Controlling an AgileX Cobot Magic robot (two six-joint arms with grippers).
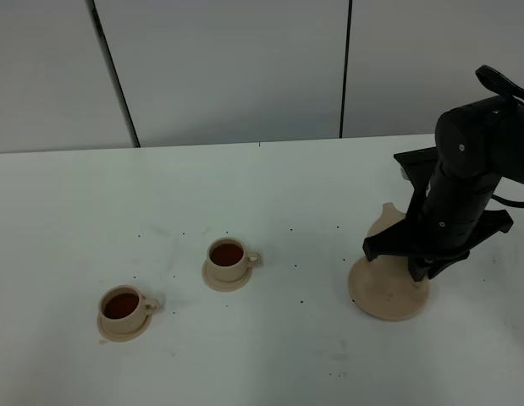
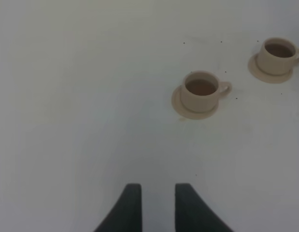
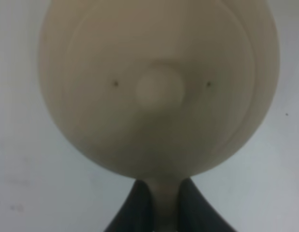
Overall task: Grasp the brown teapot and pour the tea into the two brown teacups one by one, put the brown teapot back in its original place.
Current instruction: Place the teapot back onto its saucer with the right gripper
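Both cups hold tea, so pouring looks done. The right gripper [image 3: 159,198] is clamped on the handle of the brown teapot [image 3: 159,87], which sits directly ahead of it over the plate [image 1: 388,292]. Next: lower the pot onto the plate, still gripped. The left gripper [image 2: 156,205] hangs slightly parted, holding nothing, the 2 teacups [image 2: 200,92] well ahead of it.

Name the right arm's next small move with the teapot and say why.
Probably lower it onto the plate, jaws still shut. Both teacups already hold dark tea, and the right gripper is shut on the brown teapot by its handle, over the plate. The pot doesn't rest on it yet.
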